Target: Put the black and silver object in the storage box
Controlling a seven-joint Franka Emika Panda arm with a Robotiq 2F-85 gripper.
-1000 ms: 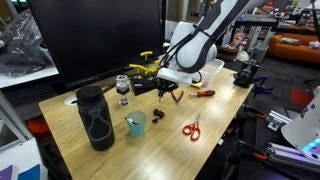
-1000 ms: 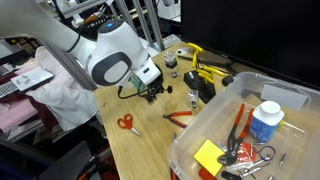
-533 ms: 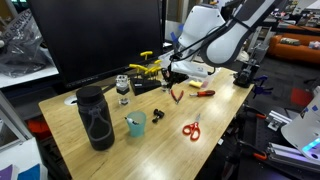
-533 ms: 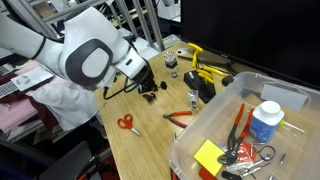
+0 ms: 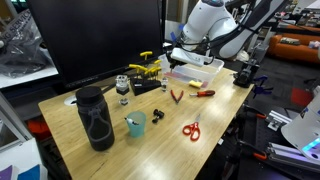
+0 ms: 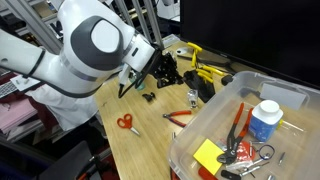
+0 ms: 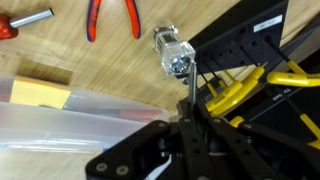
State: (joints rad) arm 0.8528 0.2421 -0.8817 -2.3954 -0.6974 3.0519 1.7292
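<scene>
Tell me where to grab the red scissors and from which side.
Grip the red scissors across the narrow neck between handle loops and blades, coming down from above: they lie flat on the table, so likely only a top-down pinch straddles them.
</scene>
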